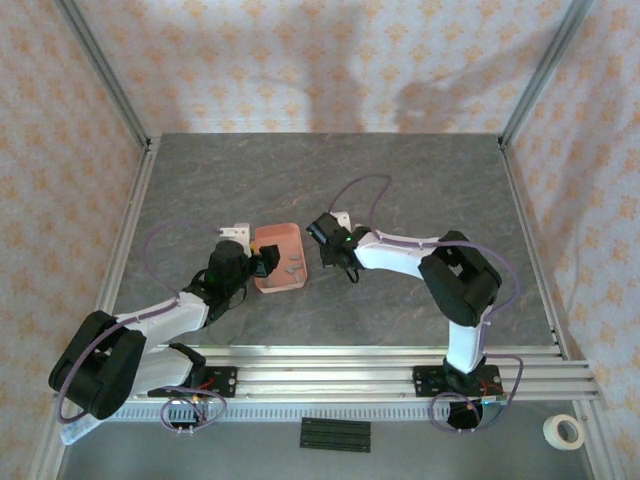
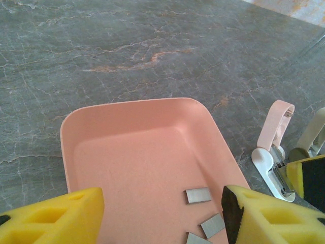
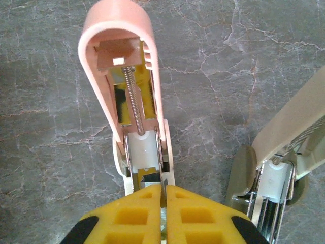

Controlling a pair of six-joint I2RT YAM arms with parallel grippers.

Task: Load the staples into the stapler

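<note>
From the top external view, the left gripper sits at the left rim of the salmon-pink tray, where small grey staples lie loose. The right gripper is just beyond the tray's right side, on the grey marbled table.

In the left wrist view, the left gripper hangs over the smooth, round-cornered tray. Its yellow ribbed pads are apart and hold nothing. Flat, dull-silver staples rest on the tray floor between them. Beside the tray stands the stapler with its pale pink lid swung up. A beige second stapler is just past it.

In the right wrist view, the stapler lies open, showing a glossy pink shell, a coiled steel spring and a white pusher. The right gripper is pressed together on a thin ribbed metal strip at the magazine's mouth. It looks like staples, though I cannot be sure. The second stapler lies open alongside.

The step in hand seems to be seating that strip. The next move calls for opening the right gripper and letting go of it.
</note>
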